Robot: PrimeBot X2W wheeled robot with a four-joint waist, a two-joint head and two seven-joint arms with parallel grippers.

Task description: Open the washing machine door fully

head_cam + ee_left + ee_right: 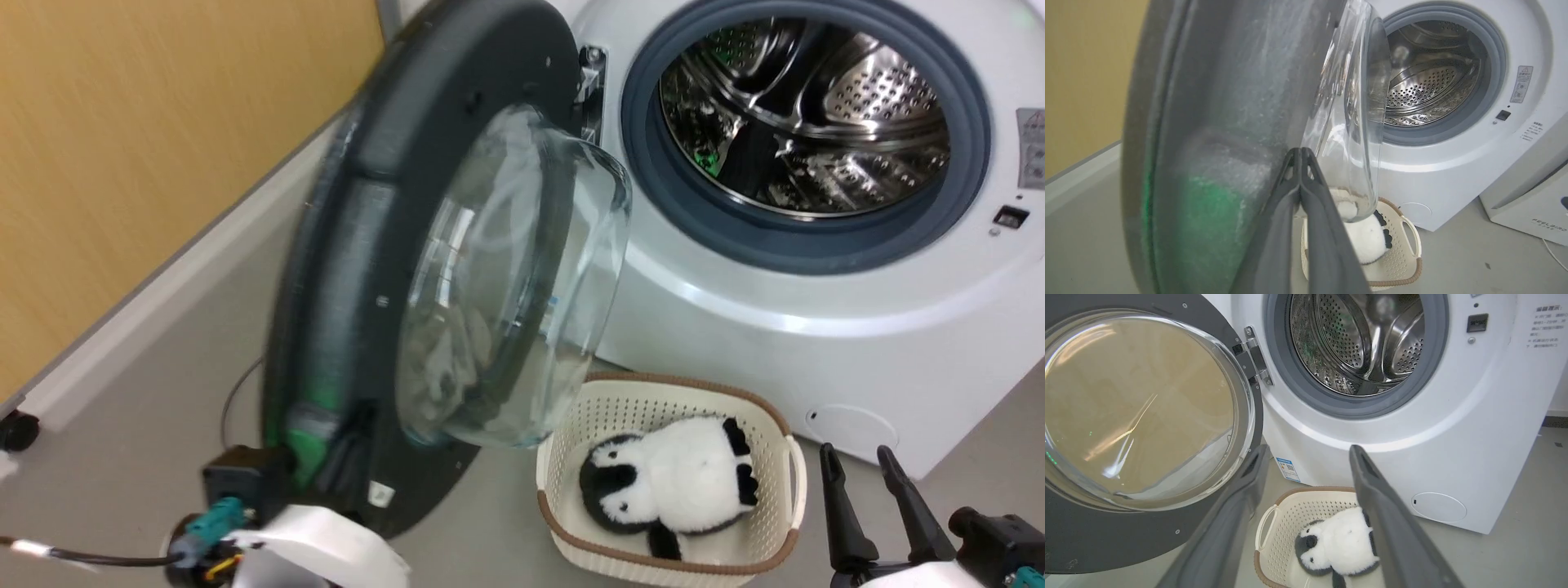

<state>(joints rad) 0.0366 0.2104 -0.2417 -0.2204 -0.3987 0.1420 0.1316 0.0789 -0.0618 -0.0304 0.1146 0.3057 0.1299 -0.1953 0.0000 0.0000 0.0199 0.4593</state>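
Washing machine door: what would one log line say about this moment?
door open wide, drum exposed | left gripper shut, tips at door's inner face | right gripper open, holding nothing

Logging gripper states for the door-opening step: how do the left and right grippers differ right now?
Left gripper has its jaws shut; right gripper has them wide apart. The left sits close by the dark inner face of the washing machine door; the right, clear of the door, points toward the lower front of the machine. Both hold nothing.
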